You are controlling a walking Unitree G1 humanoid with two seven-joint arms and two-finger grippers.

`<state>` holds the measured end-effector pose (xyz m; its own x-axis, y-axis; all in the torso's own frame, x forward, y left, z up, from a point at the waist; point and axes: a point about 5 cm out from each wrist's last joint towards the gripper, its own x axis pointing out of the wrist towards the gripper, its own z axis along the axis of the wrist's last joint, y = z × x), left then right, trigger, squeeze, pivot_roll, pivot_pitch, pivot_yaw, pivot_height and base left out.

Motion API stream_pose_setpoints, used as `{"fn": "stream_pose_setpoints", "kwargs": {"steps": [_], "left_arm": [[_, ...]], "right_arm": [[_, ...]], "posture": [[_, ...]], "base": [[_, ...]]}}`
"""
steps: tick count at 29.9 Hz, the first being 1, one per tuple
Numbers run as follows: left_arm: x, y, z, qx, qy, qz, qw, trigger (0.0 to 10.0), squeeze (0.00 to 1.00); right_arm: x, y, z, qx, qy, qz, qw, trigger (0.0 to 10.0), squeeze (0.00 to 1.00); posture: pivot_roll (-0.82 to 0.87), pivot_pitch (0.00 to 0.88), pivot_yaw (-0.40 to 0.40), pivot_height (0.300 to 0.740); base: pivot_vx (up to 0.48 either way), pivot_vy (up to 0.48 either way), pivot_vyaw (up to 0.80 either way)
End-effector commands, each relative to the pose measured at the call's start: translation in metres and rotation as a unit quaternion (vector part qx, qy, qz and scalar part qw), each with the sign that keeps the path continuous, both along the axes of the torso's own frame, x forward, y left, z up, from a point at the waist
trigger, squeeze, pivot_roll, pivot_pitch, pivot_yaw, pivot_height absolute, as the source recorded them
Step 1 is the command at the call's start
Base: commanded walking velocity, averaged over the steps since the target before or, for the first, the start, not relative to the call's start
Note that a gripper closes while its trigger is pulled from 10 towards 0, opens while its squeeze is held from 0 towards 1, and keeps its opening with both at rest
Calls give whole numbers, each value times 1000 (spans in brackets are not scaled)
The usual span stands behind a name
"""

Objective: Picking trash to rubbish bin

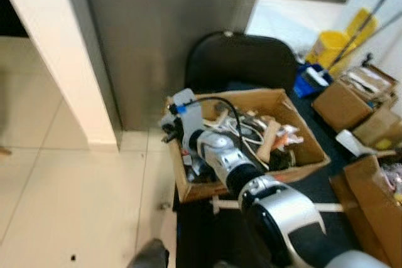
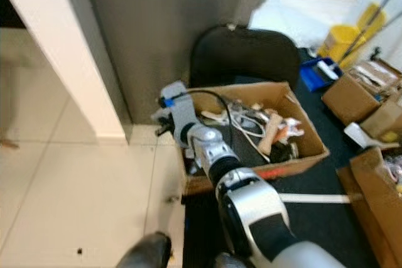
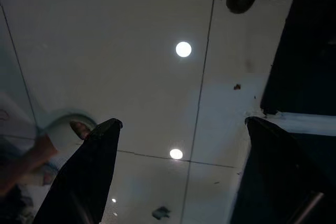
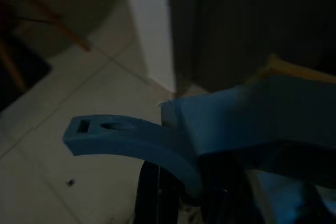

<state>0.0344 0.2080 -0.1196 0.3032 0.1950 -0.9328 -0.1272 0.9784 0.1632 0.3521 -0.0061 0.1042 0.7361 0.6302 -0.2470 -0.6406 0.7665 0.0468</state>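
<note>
My right arm reaches forward to the far-left corner of an open cardboard box (image 1: pixel 314 166) filled with mixed trash (image 1: pixel 267 136). The right gripper (image 1: pixel 176 118) is over that corner, shut on a pale blue piece (image 4: pixel 157 140) with a curved strap; my own camera bracket sticks up above the wrist. A black rounded thing (image 1: pixel 242 59), a chair's backrest, stands just behind the box. The left gripper (image 3: pixel 181 129) hangs low over the tiled floor (image 3: pixel 147 66), open, with nothing between its fingers (image 3: pixel 100 145).
A white pillar (image 1: pixel 63 54) and a grey wall (image 1: pixel 157 29) rise left of the box. More cardboard boxes (image 1: pixel 352 101), a yellow mop bucket (image 1: pixel 333 45) and a blue tray (image 1: pixel 311 80) crowd the right, on a dark mat (image 1: pixel 314 192). Pale tiles (image 1: pixel 75 199) lie to the left.
</note>
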Motion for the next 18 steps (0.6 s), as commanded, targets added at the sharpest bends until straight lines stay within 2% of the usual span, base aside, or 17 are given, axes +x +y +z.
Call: {"fn": "stream_pose_setpoints", "kwargs": {"steps": [1, 6, 11, 15, 16, 17, 18], "left_arm": [[-3, 3, 0, 2, 3, -1, 1000, 10000, 0], [-4, 3, 0, 1, 2, 1, 1000, 10000, 0], [-4, 2, 0, -1, 0, 4, 1000, 10000, 0], [-4, 1, 0, -2, -1, 6, 1000, 10000, 0], [-4, 0, 0, -4, -3, 6, 1000, 10000, 0], [-4, -1, 0, -5, -3, 6, 1000, 10000, 0], [-4, -1, 0, -5, -3, 5, 1000, 10000, 0]], "right_arm": [[-25, 46, -6, 36, 32, 36, 998, 10000, 0], [-21, 42, -5, 23, 24, 11, 999, 10000, 0], [-10, 22, -9, -40, 9, -58, 997, 10000, 0], [-7, 14, -11, -53, 11, -77, 996, 10000, 0], [-5, 11, -8, -42, 3, -82, 996, 10000, 929], [-2, 8, -5, -37, -10, -93, 995, 10000, 1000], [-1, 7, -4, -37, -13, -99, 994, 10000, 1000]], "posture": [[271, 119, -82, 740], [272, 121, -80, 740], [278, 124, -85, 740], [279, 124, -87, 740], [277, 122, -87, 740], [277, 122, -87, 740], [275, 117, -88, 740]], "base": [[0, 0, 0], [0, 0, 0], [0, 0, 0], [0, 0, 0], [0, 0, 0], [0, 0, 0], [0, 0, 0]]}}
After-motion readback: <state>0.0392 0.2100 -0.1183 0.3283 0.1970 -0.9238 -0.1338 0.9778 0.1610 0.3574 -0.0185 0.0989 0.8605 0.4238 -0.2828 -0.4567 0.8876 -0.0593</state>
